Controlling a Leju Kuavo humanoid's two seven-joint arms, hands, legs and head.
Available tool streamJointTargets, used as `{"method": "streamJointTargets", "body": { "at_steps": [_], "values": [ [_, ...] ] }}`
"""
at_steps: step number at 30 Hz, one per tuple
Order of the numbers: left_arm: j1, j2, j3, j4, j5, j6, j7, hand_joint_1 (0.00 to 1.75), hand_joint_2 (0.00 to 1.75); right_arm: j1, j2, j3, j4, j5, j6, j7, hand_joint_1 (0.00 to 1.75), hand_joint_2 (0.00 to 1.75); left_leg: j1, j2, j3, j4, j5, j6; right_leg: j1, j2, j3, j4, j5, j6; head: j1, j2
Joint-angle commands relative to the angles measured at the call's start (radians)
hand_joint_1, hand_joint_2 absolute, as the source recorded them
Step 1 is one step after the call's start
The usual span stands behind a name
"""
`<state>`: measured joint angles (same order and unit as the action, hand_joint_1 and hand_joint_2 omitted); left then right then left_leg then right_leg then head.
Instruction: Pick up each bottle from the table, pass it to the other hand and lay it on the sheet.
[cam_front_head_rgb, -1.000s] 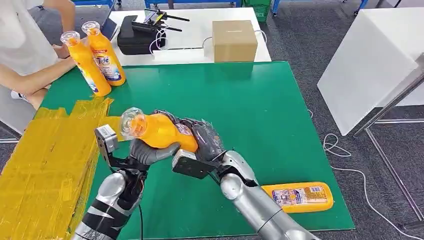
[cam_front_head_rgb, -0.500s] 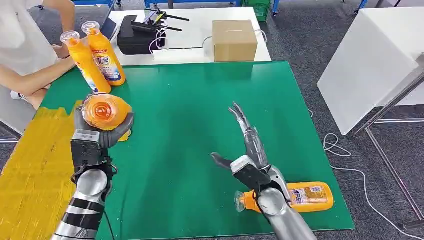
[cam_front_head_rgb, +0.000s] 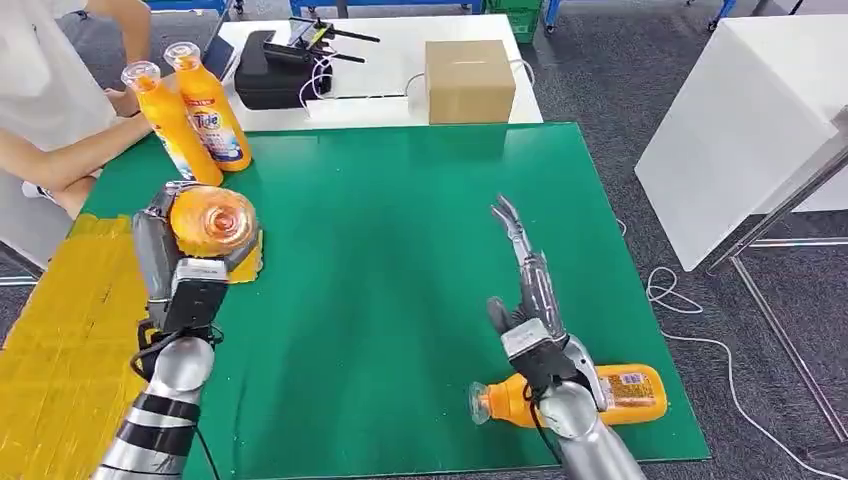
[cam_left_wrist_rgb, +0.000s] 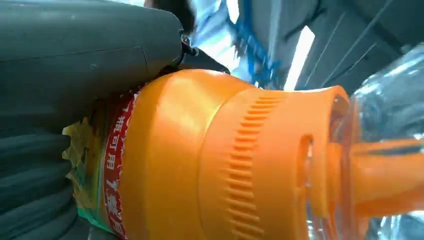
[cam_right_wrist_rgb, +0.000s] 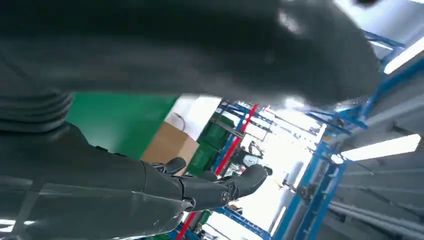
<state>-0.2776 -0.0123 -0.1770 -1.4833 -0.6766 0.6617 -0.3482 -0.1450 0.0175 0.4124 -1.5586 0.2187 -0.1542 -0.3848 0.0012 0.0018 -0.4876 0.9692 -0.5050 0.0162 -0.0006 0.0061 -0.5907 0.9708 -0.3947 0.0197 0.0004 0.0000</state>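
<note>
Fingers of your left hand grip an orange bottle over the yellow sheet's edge; your right hand is spread, empty, above open green counter.

Bare green mat across the middle, two upright bottles and a person's forearm at far left, lying bottle near right, cardboard box beyond far edge.

a robot test lab: blue racking, green-topped table, radio controller and cables.
</note>
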Motion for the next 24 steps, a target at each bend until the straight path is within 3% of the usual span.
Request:
{"method": "streamJointTargets", "body": {
  "at_steps": [1, 3, 5, 9, 12, 24],
  "values": [
    [-0.118, 0.109, 0.029, 0.341, -0.882, -0.011, 0.381, 1.75, 1.75, 0.058, -0.038, -0.078, -0.165, -0.076, 0.047, -0.035, 0.0, 1.75, 0.0, -0.002, 0.003, -0.002, 0.0, 0.0, 0.0, -0.002, 0.003, -0.001, -0.001, 0.0, 0.0, 0.0],
    [-0.202, 0.202, -0.171, 0.512, -0.894, -0.065, 0.553, 1.75, 1.75, 0.064, -0.03, -0.095, -0.18, -0.097, 0.059, -0.036, 0.0, 1.75, 0.0, -0.002, 0.003, -0.002, 0.0, -0.001, 0.0, -0.002, 0.003, -0.001, 0.0, 0.0, 0.0, 0.0],
    [-0.257, 0.233, -0.282, 0.619, -0.894, -0.085, 0.643, 1.75, 1.75, 0.063, -0.033, -0.095, -0.181, -0.103, 0.07, -0.035, 0.0, 1.75, 0.001, -0.005, 0.004, -0.002, 0.001, -0.001, 0.001, -0.005, 0.005, -0.002, -0.001, 0.0, 0.0, 0.0],
    [-0.374, 0.197, -0.295, 0.887, -0.894, -0.135, 0.619, 1.75, 1.75, 0.053, -0.039, -0.098, -0.165, -0.108, 0.076, -0.033, 0.0, 1.75, 0.0, -0.005, 0.004, -0.002, 0.001, -0.001, 0.001, -0.006, 0.005, -0.002, -0.001, 0.0, 0.0, 0.0],
    [-0.42, 0.184, -0.278, 0.977, -0.894, -0.15, 0.616, 1.75, 1.75, 0.058, -0.042, -0.112, -0.163, -0.128, 0.09, -0.04, 0.0, 1.75, 0.001, -0.004, 0.003, 0.0, 0.0, -0.001, 0.002, -0.004, 0.004, -0.001, -0.001, 0.0, 0.0, 0.0],
    [-0.468, 0.172, -0.089, 1.124, -0.775, -0.213, 0.542, 1.75, 1.75, 0.087, -0.038, -0.128, -0.163, -0.136, 0.094, -0.044, 0.0, 1.75, 0.001, 0.0, 0.001, 0.0, 0.0, -0.002, 0.001, 0.0, 0.002, 0.0, 0.0, 0.0, 0.0, 0.0]
  ]
}}
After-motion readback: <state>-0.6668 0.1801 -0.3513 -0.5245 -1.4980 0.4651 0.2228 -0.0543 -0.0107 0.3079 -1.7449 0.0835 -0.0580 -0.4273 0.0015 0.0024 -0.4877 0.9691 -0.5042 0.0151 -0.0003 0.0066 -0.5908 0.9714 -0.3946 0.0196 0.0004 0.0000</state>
